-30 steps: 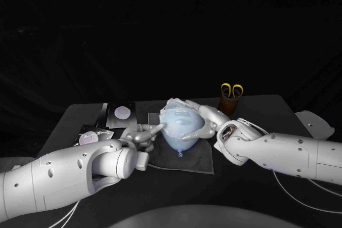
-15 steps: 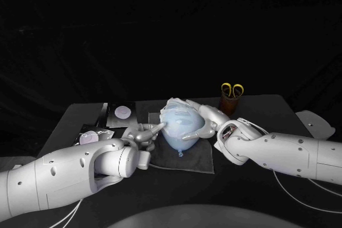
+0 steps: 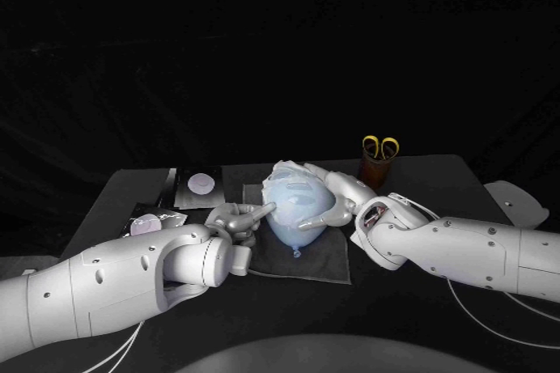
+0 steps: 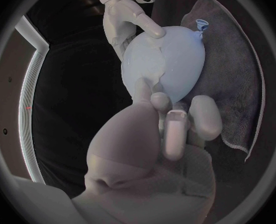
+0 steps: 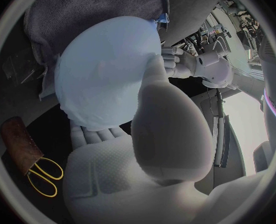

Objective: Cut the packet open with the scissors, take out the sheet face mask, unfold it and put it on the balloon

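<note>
Smoothing looks to us like the step in hand. The sheet mask (image 4: 140, 59) already lies over the balloon (image 3: 294, 213), so we judge the cutting, taking out and unfolding done and only the final fit left. The balloon is held above a dark cloth (image 3: 329, 261) in the middle of the surface (image 3: 432, 179), knot end towards the robot. The scissors (image 3: 379, 146) stand in a brown holder (image 3: 375, 173) at the far right, close behind the right robot hand. A dark packet (image 3: 198, 187) lies off to the left of the cloth.

The right robot hand (image 3: 333, 199) is spread wide and cups the balloon from its far right side. Its palm is against the balloon's skin and one finger curls round to the near side, so we take it as holding the balloon steady.

The left robot hand (image 3: 237, 221) is narrow, most of its fingers curled in. Its fingertips (image 4: 161, 100) press on the mask-covered left flank. We cannot tell whether they pinch the sheet's edge or merely rest on it.

In the left wrist view the mask's edge runs ragged down the balloon and leaves a strip bare on one side. We think the next move calls for light strokes that draw that edge flat while the right robot hand stops the balloon from turning. Too much pressure could drag the wet sheet off or push the balloon out of the right robot hand.
</note>
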`<state>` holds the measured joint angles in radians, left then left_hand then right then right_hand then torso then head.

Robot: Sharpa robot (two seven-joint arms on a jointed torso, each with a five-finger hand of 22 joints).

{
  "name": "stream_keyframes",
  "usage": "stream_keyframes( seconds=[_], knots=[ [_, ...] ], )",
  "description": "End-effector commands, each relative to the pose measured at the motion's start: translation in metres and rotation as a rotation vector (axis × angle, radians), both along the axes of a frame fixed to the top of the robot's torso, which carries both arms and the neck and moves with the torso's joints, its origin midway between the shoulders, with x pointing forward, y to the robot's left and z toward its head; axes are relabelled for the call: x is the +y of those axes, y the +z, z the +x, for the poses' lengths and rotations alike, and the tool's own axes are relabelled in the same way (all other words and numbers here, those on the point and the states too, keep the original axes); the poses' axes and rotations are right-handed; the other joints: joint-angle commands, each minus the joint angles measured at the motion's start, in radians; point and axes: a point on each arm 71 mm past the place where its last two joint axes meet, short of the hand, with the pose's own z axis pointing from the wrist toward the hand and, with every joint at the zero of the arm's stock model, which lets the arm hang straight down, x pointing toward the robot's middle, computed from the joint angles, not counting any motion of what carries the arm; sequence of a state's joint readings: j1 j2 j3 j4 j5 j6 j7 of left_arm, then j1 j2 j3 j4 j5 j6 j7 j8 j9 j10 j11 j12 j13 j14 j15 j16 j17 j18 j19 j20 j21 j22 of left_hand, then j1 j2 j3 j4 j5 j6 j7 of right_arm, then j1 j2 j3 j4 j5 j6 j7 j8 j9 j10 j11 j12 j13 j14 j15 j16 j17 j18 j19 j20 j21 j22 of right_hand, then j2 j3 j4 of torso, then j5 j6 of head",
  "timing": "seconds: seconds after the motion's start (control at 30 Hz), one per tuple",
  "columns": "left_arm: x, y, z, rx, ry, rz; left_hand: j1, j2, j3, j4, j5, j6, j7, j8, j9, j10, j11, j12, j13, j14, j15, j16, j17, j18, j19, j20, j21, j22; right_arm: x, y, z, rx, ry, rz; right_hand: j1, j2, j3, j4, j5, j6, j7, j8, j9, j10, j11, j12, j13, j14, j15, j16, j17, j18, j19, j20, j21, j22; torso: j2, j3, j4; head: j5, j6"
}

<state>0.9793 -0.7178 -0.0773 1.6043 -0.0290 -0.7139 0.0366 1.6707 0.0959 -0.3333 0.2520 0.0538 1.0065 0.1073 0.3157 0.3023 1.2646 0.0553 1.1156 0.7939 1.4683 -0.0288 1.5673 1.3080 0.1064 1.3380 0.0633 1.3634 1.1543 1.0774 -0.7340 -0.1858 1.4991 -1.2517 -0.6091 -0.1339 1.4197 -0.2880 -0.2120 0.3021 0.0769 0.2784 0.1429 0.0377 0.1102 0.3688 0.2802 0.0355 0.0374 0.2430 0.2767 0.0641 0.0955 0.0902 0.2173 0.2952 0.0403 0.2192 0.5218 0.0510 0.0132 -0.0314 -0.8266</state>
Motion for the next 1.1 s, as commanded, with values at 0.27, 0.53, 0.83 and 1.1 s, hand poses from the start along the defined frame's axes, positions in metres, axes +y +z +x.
stream_keyframes(
  seconds=[0.27, 0.53, 0.83, 1.1],
  knots=[
    [-0.0059, 0.0038, -0.0004, -0.034, 0.019, -0.006, 0.077, 0.022, 0.038, -0.016, -0.002, 0.049, -0.017, 0.004, -0.009, 0.062, -0.047, 0.039, 0.078, 0.103, -0.021, 0.003, 0.263, -0.023, 0.017, -0.013, 0.014, 0.023, 0.0026, -0.0079, -0.0044, 0.050, 0.024, -0.029, 0.005, 0.003, 0.008, 0.001, -0.002, 0.008, 0.161, 0.003, 0.002, 0.009, -0.001, 0.003, 0.002, 0.001, -0.001, -0.005, -0.001, -0.010, -0.007, -0.002, -0.005, -0.001, 0.001, -0.0013, 0.0009, 0.003, -0.002],
    [-0.0036, 0.0049, 0.0002, -0.050, 0.043, -0.005, 0.143, 0.039, 0.102, -0.042, 0.000, 0.097, -0.025, 0.019, -0.004, 0.083, -0.056, 0.059, 0.128, 0.103, -0.029, 0.003, 0.263, -0.023, 0.018, -0.022, 0.016, 0.026, 0.0022, -0.0081, -0.0043, 0.050, 0.023, -0.030, 0.005, 0.003, 0.008, 0.001, -0.002, 0.008, 0.161, 0.003, 0.002, 0.009, -0.001, 0.003, 0.002, 0.001, -0.001, -0.005, -0.001, -0.010, -0.007, -0.002, -0.005, -0.001, 0.001, -0.0005, 0.0010, 0.006, -0.004],
    [-0.0015, 0.0056, -0.0002, -0.055, 0.050, -0.006, 0.152, 0.021, 0.143, -0.031, 0.004, 0.104, -0.027, 0.032, 0.016, 0.092, -0.059, 0.053, 0.137, 0.103, -0.032, 0.003, 0.263, -0.024, 0.018, -0.024, 0.017, 0.028, 0.0017, -0.0080, -0.0042, 0.048, 0.022, -0.029, 0.005, 0.003, 0.009, 0.000, -0.001, 0.009, 0.161, 0.003, 0.002, 0.010, -0.001, 0.004, 0.002, 0.001, -0.001, -0.006, -0.002, -0.011, -0.008, -0.002, -0.005, -0.003, 0.001, -0.0005, 0.0006, 0.005, -0.005],
    [0.0032, 0.0060, -0.0016, -0.050, 0.056, -0.001, 0.074, -0.156, 0.473, 0.039, 0.064, 0.086, -0.028, 0.048, 0.105, 0.104, -0.057, 0.027, 0.152, 0.103, -0.031, 0.003, 0.263, -0.023, 0.015, -0.026, 0.017, 0.032, 0.0011, -0.0079, -0.0043, 0.047, 0.021, -0.029, 0.005, 0.003, 0.009, 0.000, -0.001, 0.009, 0.161, 0.003, 0.002, 0.010, -0.001, 0.004, 0.002, 0.001, -0.001, -0.006, -0.002, -0.011, -0.008, -0.002, -0.005, -0.003, 0.000, 0.0000, 0.0009, 0.003, -0.007]
  ],
)
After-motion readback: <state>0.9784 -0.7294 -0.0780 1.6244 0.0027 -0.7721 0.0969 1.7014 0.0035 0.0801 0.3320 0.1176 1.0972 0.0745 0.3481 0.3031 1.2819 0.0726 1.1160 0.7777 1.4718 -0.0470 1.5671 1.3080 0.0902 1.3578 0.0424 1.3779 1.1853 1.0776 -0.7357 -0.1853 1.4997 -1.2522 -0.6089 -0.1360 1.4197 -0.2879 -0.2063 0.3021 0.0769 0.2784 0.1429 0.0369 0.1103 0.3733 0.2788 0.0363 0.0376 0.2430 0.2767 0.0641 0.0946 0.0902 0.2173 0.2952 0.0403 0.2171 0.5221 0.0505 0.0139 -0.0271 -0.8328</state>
